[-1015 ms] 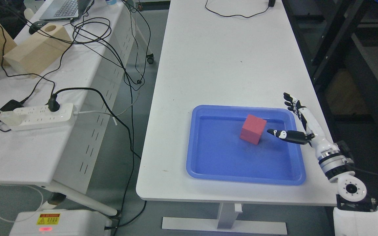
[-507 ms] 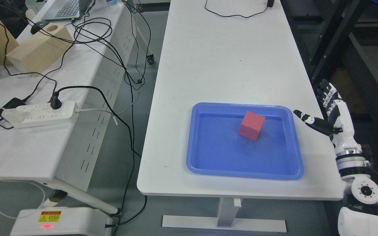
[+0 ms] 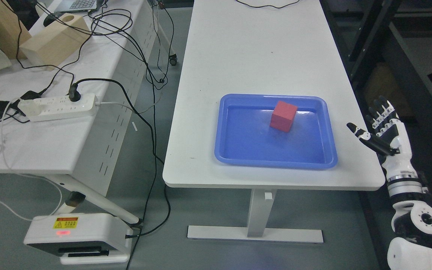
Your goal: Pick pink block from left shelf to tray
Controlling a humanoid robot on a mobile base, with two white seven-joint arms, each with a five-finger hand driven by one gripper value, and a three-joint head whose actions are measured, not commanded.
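Observation:
A pinkish-red block (image 3: 283,116) sits inside the blue tray (image 3: 238,159), toward its far right part, on the white table (image 3: 253,56). My right hand (image 3: 377,129) is open and empty, fingers spread, held off the table's right edge, well to the right of the tray. The left arm does not show.
A second white table (image 3: 51,142) at the left carries a power strip (image 3: 60,107), several black cables (image 3: 126,45) and wooden blocks (image 3: 53,39). A white base unit (image 3: 77,238) stands on the floor at lower left. A dark shelf frame (image 3: 407,45) stands at the right.
My right hand has drawn back from beside the block to beyond the table's right edge. The whole picture has shifted, so the camera has moved back; the block stays in the tray.

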